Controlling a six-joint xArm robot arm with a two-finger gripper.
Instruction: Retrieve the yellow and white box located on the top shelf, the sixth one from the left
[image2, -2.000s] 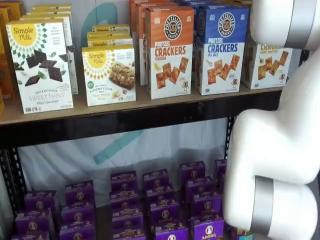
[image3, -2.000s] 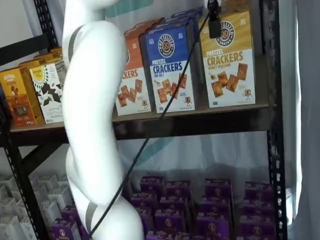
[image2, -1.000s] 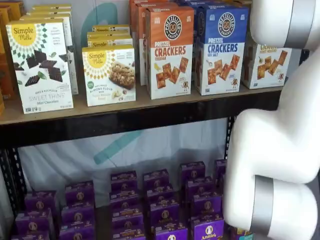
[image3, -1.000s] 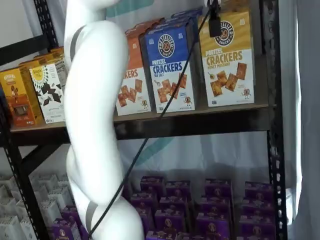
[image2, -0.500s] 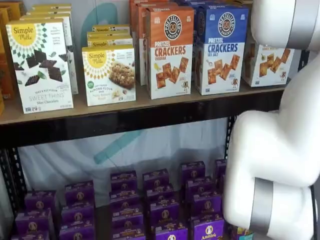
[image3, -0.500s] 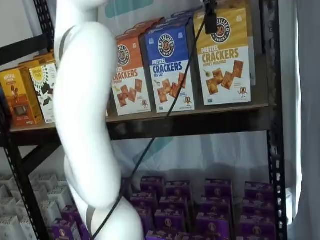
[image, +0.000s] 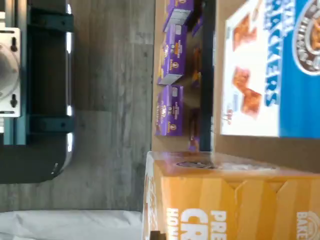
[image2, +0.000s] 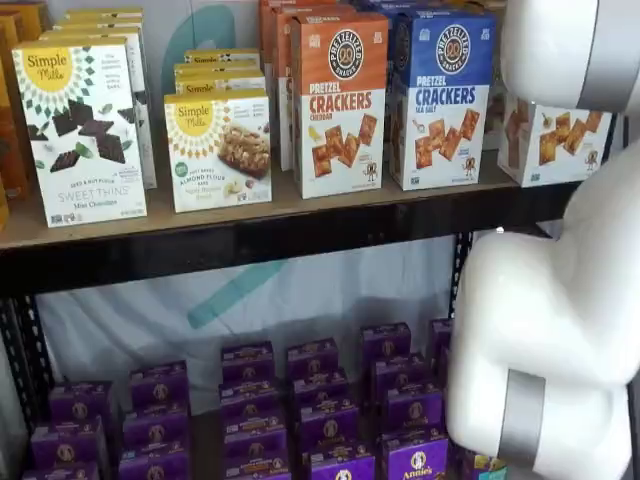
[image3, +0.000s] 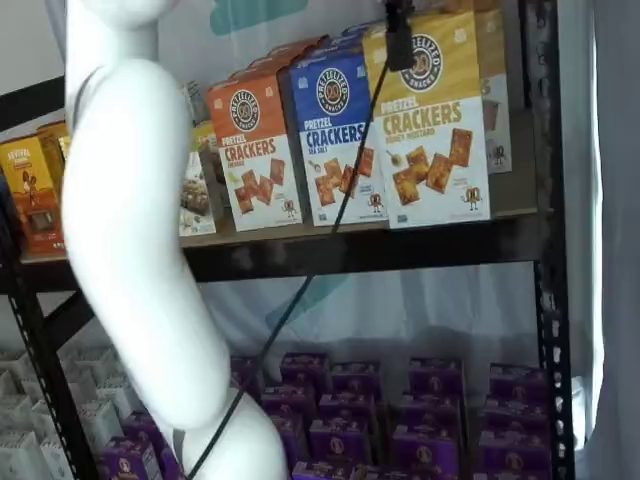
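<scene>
Much of both shelf views is taken up by my white arm (image2: 560, 300). It fills the right side of one and stands as a tall column on the left of the other (image3: 130, 230).

Behind it, the top shelf (image2: 280, 208) runs across the frame as a brown board with a dark front rail. Below the shelf, rows of small purple boxes (image2: 320, 410) crowd the lower half of the picture.

On the board's left stands a white Simple Mills box (image2: 80, 130). Toward the middle are an orange-and-white cracker box (image2: 338, 105) and a blue-and-white one (image2: 440, 100).

The yellow and white box (image3: 430, 130) sits in the upper right of a shelf view, just right of the blue one. It is slightly tilted, and its lower edge is in front of the rail rather than behind it. In the other shelf view only its white lower part (image2: 555, 145) shows at the right edge, beside my arm. The wrist view shows its golden top panel (image: 225, 200) close up, with the blue-and-white box (image: 280, 65) beside it.

My gripper (image3: 398, 40) shows as a black finger at the very top of the frame, lying against the upper front of the yellow and white box. My jaws are clamped on that box.

A thin black cable (image3: 300, 290) hangs diagonally from the gripper down to the lower left.
</scene>
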